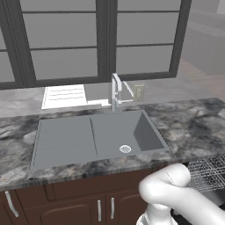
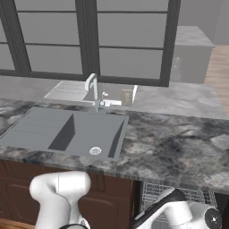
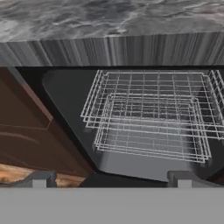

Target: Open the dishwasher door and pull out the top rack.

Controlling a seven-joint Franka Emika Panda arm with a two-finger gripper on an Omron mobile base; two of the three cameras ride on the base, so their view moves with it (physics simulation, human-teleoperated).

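Glossy white arm [image 1: 176, 193], seemingly dark-jointed

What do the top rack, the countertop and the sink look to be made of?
Top rack: thin pale wire, probably coated metal, judging by its open grid. Countertop: polished stone, likely granite, with mottled grey veining. Sink: matte grey, composite or metal; unclear.

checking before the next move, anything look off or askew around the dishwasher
Nothing stands out. The top rack sits level and square under the counter edge, with a lower rack beneath it. The gripper is open and holds nothing.
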